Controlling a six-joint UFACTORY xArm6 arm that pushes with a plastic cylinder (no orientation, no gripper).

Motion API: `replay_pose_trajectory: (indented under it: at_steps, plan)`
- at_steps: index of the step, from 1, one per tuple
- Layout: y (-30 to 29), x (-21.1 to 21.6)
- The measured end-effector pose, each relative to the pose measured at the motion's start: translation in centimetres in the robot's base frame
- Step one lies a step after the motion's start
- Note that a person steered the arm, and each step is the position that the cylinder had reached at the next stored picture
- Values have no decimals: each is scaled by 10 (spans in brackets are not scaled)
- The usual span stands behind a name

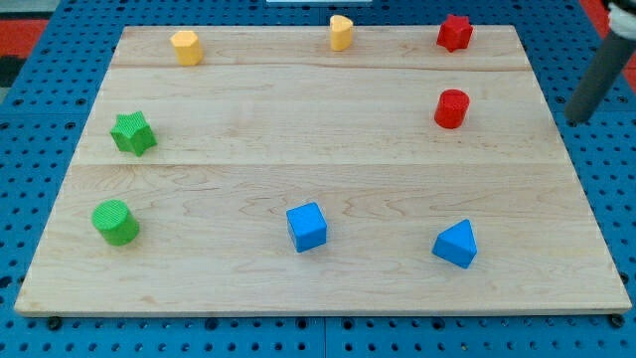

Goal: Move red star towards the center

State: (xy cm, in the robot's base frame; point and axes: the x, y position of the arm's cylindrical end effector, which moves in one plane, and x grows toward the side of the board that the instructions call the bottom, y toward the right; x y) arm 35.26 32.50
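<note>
We find the red star (pixel 454 32) at the view's top right of the table (pixel 318 288), close to its far edge, with the red cylinder (pixel 451 108) just below it in the view and the yellow block with a rounded top (pixel 341 32) well off to the star's left along the same edge. Our end effector is a bare dark rod with no jaws, so it holds nothing and has no opening to be wide or narrow; my tip (pixel 575 120) sits off the table over the blue pegboard, to the right of the star and lower in the view, apart from every block. We judge the star to be a small, light, stiff block that slides readily on the smooth wood and will not deform or break under a push. There is nothing to grasp, so the question is where to press: its points and notches mean a push on one arm would likely spin it, while a push lodged in a notch or aimed through its middle should carry it straight. To send it toward the centre, contact belongs on the star's upper right side. The red cylinder lies near that path, so a slightly leftward line from the star looks safer.
</note>
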Motion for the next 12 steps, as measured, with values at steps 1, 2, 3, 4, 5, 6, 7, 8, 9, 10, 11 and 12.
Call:
replay_pose_trajectory:
  at_steps: [1,2,3,4,5,6,7,8,9,10,11,12]
  plan:
    - [19,-52]
    - [21,-53]
    - [12,-104]
    - [-66,-161]
    - [-96,-161]
    - [-146,-147]
    - [-190,-140]
    - [-235,-117]
    - [-291,-96]
    - [-307,-80]
    - [-323,-99]
    - [-348,-109]
